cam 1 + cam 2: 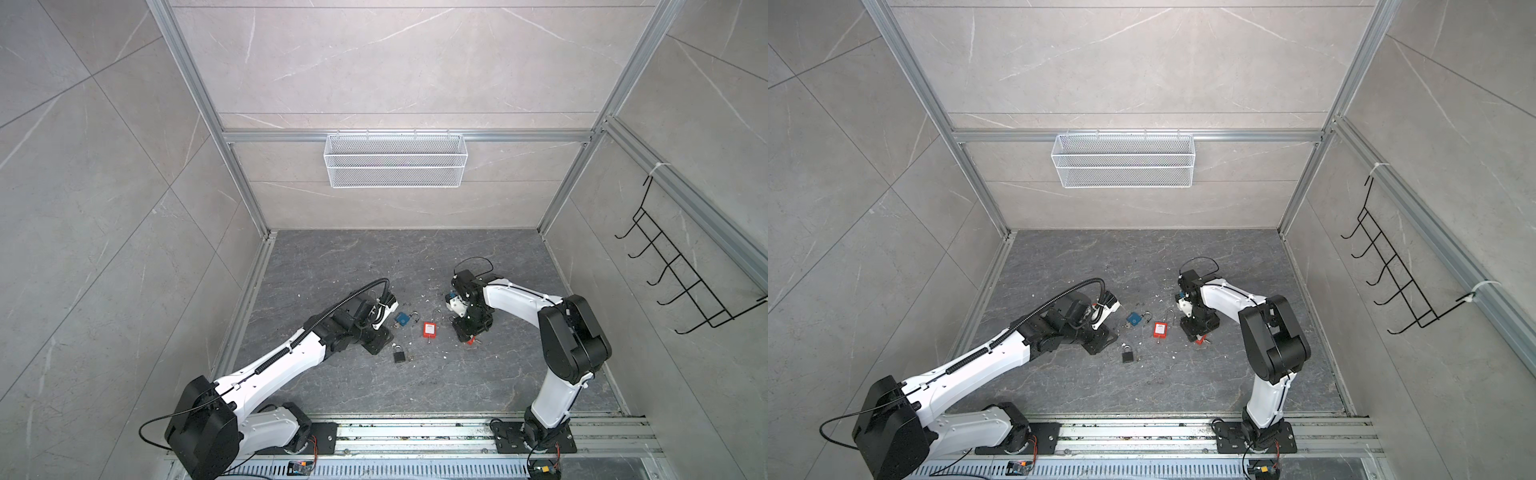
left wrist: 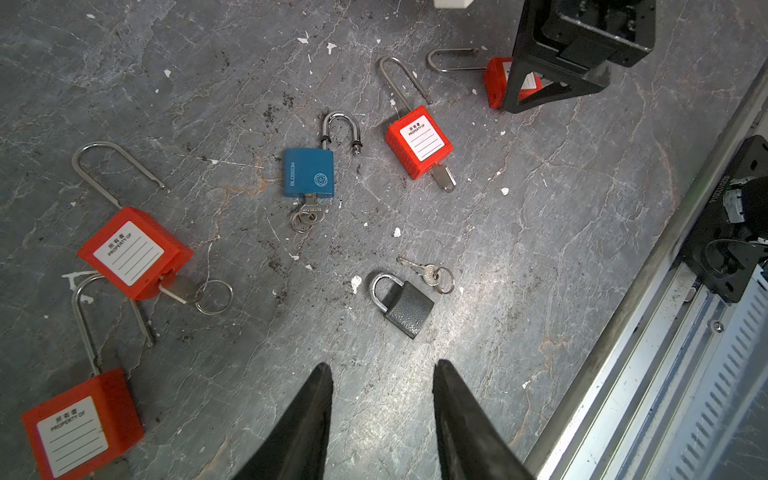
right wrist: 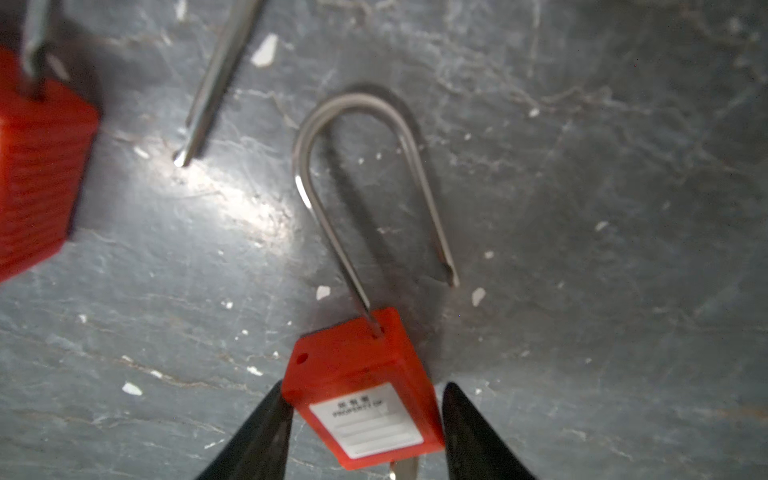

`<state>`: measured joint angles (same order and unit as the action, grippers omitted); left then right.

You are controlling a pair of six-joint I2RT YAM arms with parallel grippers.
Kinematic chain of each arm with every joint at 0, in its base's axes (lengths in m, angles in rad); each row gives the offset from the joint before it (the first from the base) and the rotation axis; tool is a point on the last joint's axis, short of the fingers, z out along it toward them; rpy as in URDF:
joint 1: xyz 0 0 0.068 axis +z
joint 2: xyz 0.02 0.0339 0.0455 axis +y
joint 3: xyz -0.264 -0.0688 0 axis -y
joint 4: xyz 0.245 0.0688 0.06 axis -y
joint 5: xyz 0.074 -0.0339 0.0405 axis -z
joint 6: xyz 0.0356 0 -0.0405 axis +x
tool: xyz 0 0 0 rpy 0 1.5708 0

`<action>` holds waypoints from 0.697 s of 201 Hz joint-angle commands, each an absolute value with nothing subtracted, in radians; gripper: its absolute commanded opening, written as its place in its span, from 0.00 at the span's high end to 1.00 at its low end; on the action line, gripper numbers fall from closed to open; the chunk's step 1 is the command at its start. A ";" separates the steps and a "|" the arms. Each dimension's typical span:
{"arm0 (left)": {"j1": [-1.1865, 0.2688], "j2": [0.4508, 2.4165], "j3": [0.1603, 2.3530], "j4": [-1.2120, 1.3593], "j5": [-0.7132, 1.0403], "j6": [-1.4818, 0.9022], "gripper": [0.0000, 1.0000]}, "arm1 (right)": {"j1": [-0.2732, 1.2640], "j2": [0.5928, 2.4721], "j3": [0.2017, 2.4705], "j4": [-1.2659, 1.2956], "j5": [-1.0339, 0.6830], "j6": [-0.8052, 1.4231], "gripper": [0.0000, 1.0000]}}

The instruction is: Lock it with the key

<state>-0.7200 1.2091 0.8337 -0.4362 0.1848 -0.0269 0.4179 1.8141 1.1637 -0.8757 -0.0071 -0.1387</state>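
My right gripper (image 3: 365,384) straddles the body of a red padlock (image 3: 361,374) lying on the floor. One finger touches its side and the other stands a sliver away. Its long shackle (image 3: 365,174) is swung open and a key (image 3: 405,467) sticks out of its base. In both top views this gripper (image 1: 467,332) (image 1: 1198,332) points down at the lock (image 1: 471,340). My left gripper (image 2: 382,365) (image 1: 380,341) hovers open and empty near a black padlock (image 2: 405,307).
Other locks lie around: a red one (image 2: 419,143) (image 1: 429,329), a blue one (image 2: 309,172) (image 1: 402,318) with its key in, and two red ones (image 2: 133,251) (image 2: 81,428). Loose keys (image 2: 428,272) lie beside the black lock. A wire basket (image 1: 395,166) hangs on the back wall.
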 commanded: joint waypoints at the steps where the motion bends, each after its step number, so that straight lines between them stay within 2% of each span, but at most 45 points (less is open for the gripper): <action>1: -0.724 1.183 0.848 -0.428 0.178 -0.042 0.57 | 0.426 1.839 1.189 -0.904 -0.012 -0.163 0.50; 49: -0.724 1.174 0.845 -0.431 0.179 -0.042 0.57 | 0.443 1.822 1.187 -0.913 -0.013 -0.181 0.63; 91: -0.726 1.149 0.839 -0.424 0.190 -0.025 0.57 | 0.462 1.731 1.204 -0.938 -0.060 -0.202 0.68; 123: -0.731 1.121 0.817 -0.342 0.262 0.073 0.57 | 0.524 1.574 1.193 -0.969 -0.172 -0.369 0.71; 140: -0.740 1.097 0.792 -0.257 0.322 0.184 0.58 | 0.561 1.499 1.180 -0.996 -0.220 -0.470 0.75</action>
